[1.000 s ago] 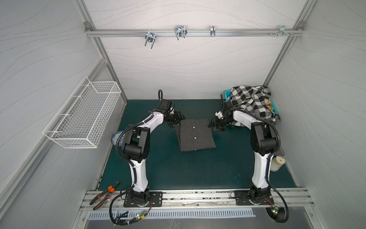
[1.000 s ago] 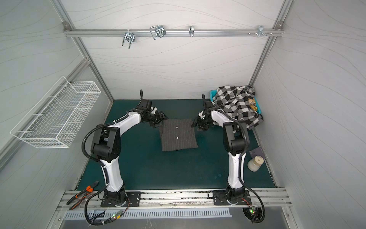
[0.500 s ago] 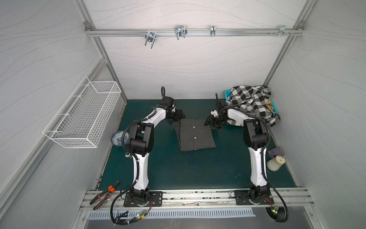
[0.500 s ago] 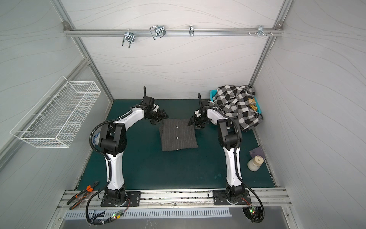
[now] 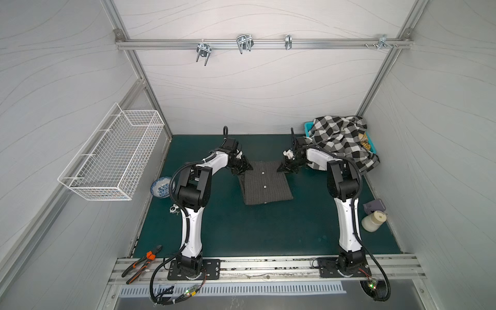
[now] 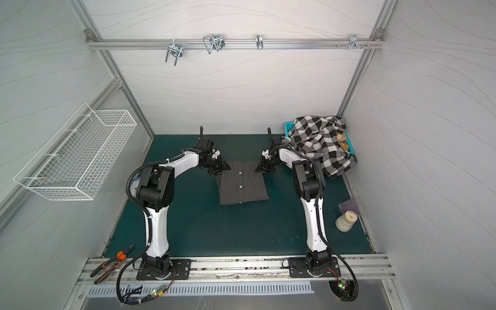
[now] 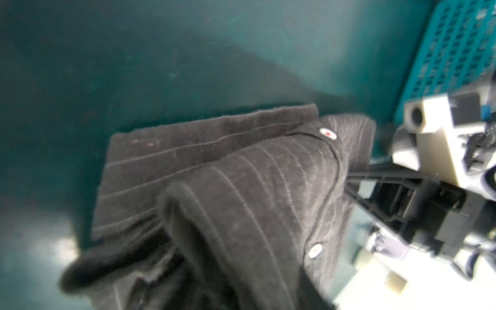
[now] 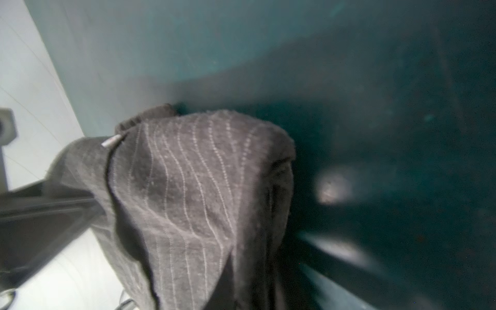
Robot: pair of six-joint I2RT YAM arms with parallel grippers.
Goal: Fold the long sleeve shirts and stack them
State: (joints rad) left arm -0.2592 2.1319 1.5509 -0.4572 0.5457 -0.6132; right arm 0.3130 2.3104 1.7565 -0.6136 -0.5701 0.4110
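- dark charcoal pinstriped cloth shirt: folded, centre of green mat.
- left gripper: clamped on its far-left corner.
- right gripper: clamped on its far-right corner.
- black-and-white checked cloth shirt: heaped far right over teal plastic basket.

A dark teal mat covers the table; a folded pinstriped shirt lies just toward twelve o'clock of its middle; a teal basket stands in the one o'clock corner; a blue-and-white bowl sits at nine o'clock; a cream jar rests at four o'clock.
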